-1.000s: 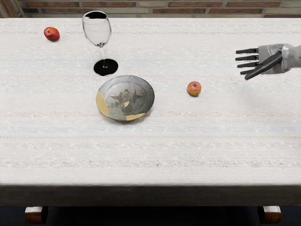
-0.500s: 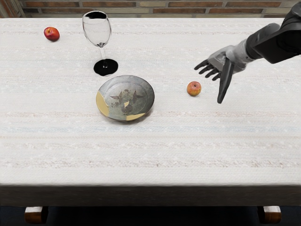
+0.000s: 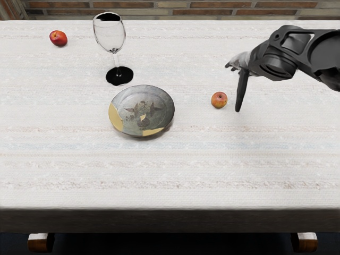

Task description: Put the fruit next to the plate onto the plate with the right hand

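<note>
A small orange-red apple [image 3: 219, 100] lies on the table to the right of the grey plate [image 3: 166, 105], a clear gap between them. My right hand [image 3: 237, 84] hangs just right of the apple and slightly above it, open and holding nothing. Its thumb [image 3: 239, 95] points straight down beside the fruit without touching it. The dark forearm [image 3: 297, 50] covers most of the other fingers. The plate, grey with yellow patches, has no fruit on it. The left arm does not show.
A tall wine glass [image 3: 110, 33] stands on its dark base [image 3: 119, 76] just behind the plate. A second red apple [image 3: 58, 37] lies at the far left back of the table. A brick wall runs behind the table's far edge.
The right arm has swung in from the right edge, and the hand has come leftward and down to just beside the apple. The wrist has turned so the thumb points down. The apple has not moved.
</note>
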You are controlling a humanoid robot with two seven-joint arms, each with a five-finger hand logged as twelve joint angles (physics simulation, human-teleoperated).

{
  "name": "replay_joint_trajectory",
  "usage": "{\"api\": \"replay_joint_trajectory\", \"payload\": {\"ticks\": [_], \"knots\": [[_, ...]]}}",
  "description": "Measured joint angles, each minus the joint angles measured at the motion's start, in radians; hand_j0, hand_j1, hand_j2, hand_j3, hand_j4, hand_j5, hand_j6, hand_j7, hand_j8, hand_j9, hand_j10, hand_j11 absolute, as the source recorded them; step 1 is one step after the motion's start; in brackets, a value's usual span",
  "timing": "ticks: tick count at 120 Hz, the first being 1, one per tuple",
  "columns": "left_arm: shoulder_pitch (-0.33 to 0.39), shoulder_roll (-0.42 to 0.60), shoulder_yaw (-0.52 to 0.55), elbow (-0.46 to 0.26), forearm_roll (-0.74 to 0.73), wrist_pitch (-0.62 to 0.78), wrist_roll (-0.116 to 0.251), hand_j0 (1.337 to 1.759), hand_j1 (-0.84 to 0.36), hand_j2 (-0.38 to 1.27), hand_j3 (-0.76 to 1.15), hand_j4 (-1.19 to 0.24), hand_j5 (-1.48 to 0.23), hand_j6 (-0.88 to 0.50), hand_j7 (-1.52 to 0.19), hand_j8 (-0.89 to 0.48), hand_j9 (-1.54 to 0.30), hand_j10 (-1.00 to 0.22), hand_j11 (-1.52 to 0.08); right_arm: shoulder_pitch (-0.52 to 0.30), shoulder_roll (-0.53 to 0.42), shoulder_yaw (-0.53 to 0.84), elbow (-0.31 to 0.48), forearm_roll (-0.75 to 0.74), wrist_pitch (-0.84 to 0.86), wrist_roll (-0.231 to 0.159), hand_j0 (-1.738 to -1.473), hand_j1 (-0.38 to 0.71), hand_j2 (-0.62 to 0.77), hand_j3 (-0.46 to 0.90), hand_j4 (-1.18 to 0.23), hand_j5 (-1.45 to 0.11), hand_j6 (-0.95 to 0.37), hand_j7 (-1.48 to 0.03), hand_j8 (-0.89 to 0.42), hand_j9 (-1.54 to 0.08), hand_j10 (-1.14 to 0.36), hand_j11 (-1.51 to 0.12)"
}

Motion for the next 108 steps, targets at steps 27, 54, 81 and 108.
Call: {"api": "replay_joint_trajectory", "payload": {"ticks": [27,54,81,108], "knots": [[0.0,0.0,0.0,0.0,0.0,0.0,0.0,1.658,0.35,0.0,0.0,0.0,0.0,0.0,0.0,0.0,0.0,0.0,0.0,-0.068,0.066,-0.022,-0.004,-0.093,-0.199,0.0,-1.658,-0.35,0.0,0.0,0.0,0.0,0.0,0.0,0.0,0.0,0.0,0.0],[0.0,0.0,0.001,0.0,0.0,0.0,0.0,1.658,0.35,0.0,0.0,0.0,0.0,0.0,0.0,0.0,0.0,0.0,0.0,-0.114,0.103,-0.032,0.002,-0.134,-0.286,0.0,-1.658,-0.29,-0.01,0.0,-0.05,-0.06,-0.05,-0.06,-0.05,-0.06,-0.05,-0.06],[-0.002,0.0,0.001,0.0,0.0,0.0,0.0,1.658,0.35,0.0,0.0,0.0,0.0,0.0,0.0,0.0,0.0,0.0,0.0,-0.135,0.11,-0.045,-0.011,-0.173,-0.365,0.0,-1.658,-0.12,-0.04,0.0,-0.19,-0.24,-0.19,-0.24,-0.19,-0.24,-0.19,-0.24],[-0.002,0.0,0.0,0.0,0.0,0.0,0.0,1.658,0.35,0.0,0.0,0.0,0.0,0.0,0.0,0.0,0.0,0.0,0.0,-0.171,0.178,-0.048,-0.085,-0.207,-0.389,0.0,-1.658,-0.05,-0.05,0.0,-0.25,-0.32,-0.25,-0.32,-0.25,-0.32,-0.25,-0.32]]}}
